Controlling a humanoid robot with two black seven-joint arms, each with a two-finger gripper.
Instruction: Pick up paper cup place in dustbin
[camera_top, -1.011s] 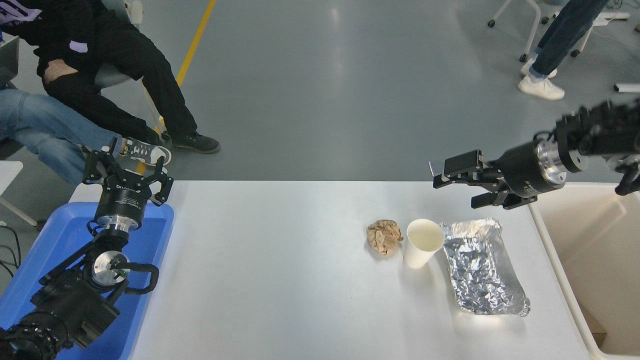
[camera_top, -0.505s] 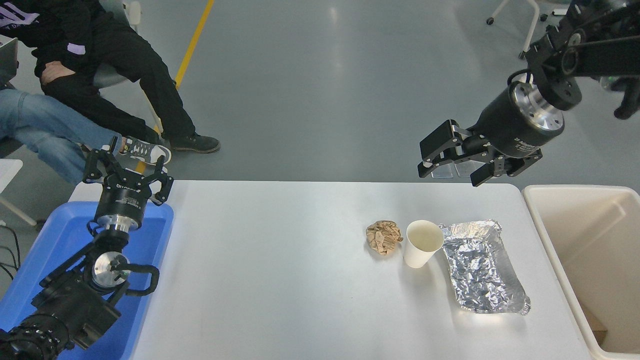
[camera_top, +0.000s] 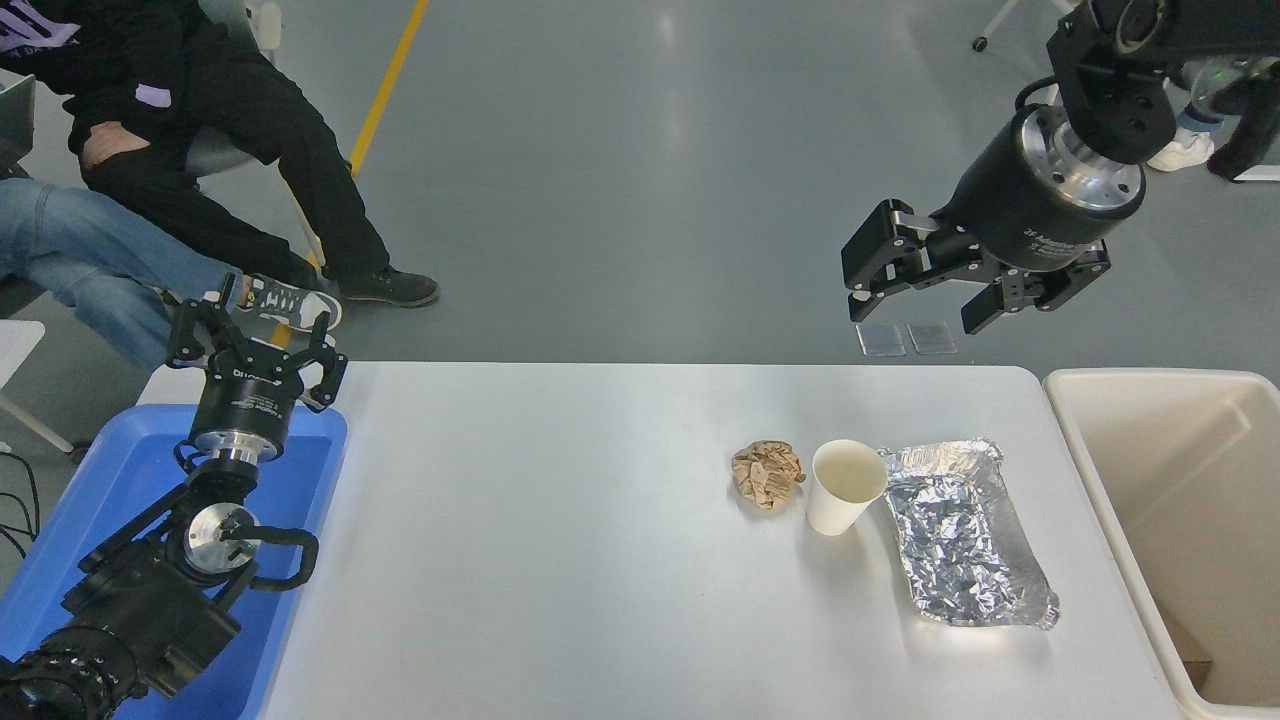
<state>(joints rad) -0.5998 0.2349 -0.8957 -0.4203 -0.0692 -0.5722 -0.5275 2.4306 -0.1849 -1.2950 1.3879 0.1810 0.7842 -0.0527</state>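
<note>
The white paper cup (camera_top: 845, 486) stands upright on the table's right half, between a crumpled brown paper ball (camera_top: 767, 473) and a silver foil tray (camera_top: 962, 532). The beige dustbin (camera_top: 1190, 520) sits off the table's right end. My right gripper (camera_top: 915, 300) hangs open high above the table's far edge, well behind and above the cup, holding nothing. My left arm is parked at the lower left, its gripper (camera_top: 255, 335) open over the blue tub.
A blue plastic tub (camera_top: 120, 480) lies under the left arm at the table's left end. People sit at the far left, legs and shoes near the table corner. A person's shoe shows at the top right behind the right arm.
The right arm has swung up and back from well above the table's far right edge to a high position beyond it. Cup, paper ball and foil tray have not moved.
</note>
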